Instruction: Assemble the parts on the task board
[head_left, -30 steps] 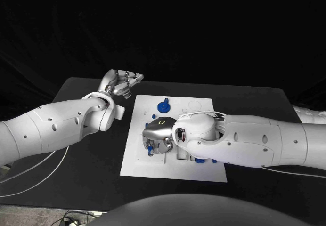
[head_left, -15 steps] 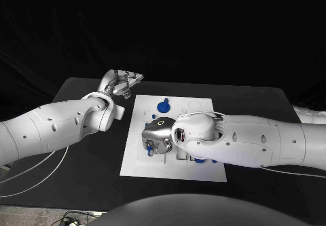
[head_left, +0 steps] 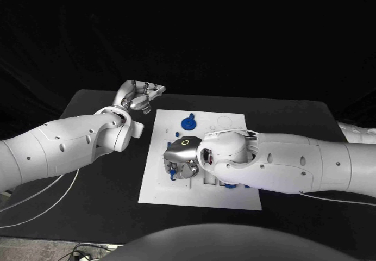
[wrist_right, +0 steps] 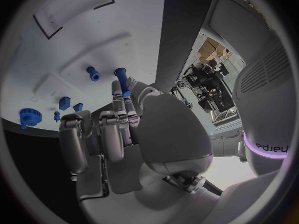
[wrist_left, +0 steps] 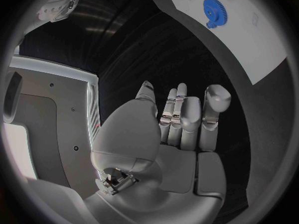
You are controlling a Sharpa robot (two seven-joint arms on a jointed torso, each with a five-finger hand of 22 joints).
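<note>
The right hand [head_left: 183, 159] covers the middle of the flat white task board [head_left: 235, 197], fingers [wrist_right: 122, 115] pinching a small blue peg [wrist_right: 121, 78]. A blue toothed gear [head_left: 188, 123] sits at the board's far end. The left hand [head_left: 139, 96] hovers off the board above the black surface [head_left: 94, 190], fingers curled in on nothing.

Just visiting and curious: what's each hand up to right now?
Left hand curled, holding nothing, off the task board. Right hand over the board, pinching a blue peg. Blue gear lies clear, nothing in the way.

Blue parts [head_left: 188, 122], white task board [head_left: 235, 198]
</note>
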